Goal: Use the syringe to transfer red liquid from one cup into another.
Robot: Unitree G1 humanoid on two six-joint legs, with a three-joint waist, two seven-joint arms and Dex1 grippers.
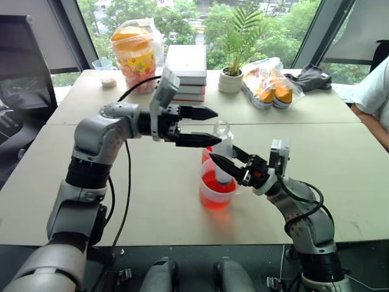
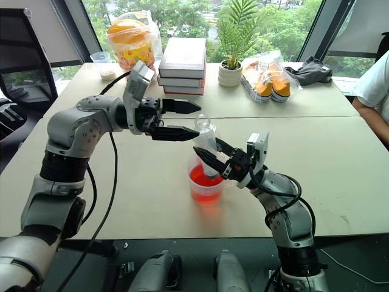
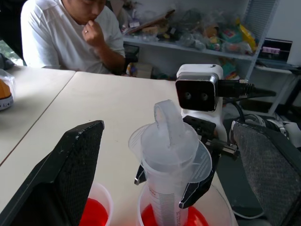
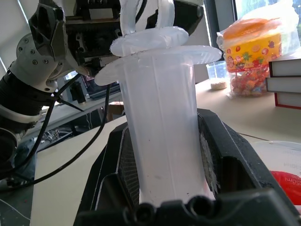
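The right gripper [image 1: 234, 165] is pinched shut around the barrel of the syringe [image 1: 222, 155], holding it close to upright with its tip down inside the near cup [image 1: 217, 188], where the red liquid [image 1: 216, 184] sits. The plunger looks pushed fully home, its loop handle [image 1: 222, 128] sticking up at about 12 o'clock from the barrel's flange. A second cup [image 3: 96, 209], also holding red, stands touching or just behind the first, at roughly 11 o'clock from it.

The left gripper [image 1: 193, 126] comes in level from 9 o'clock with its two black fingers spread wide, one above and one below, and the plunger loop lies just off their tips at about 3 o'clock. In the left wrist view the loop sits squarely between the two fingers [image 3: 70, 169], not yet touched.

So the syringe's long axis runs up and down while the left claw's reach runs crosswise to it. I'd judge the drawing-up comes next: the left arm is the nearer one to the plunger and would need to slide a little further right, close on the loop, then pull straight up along the barrel while the right keeps the tip submerged.
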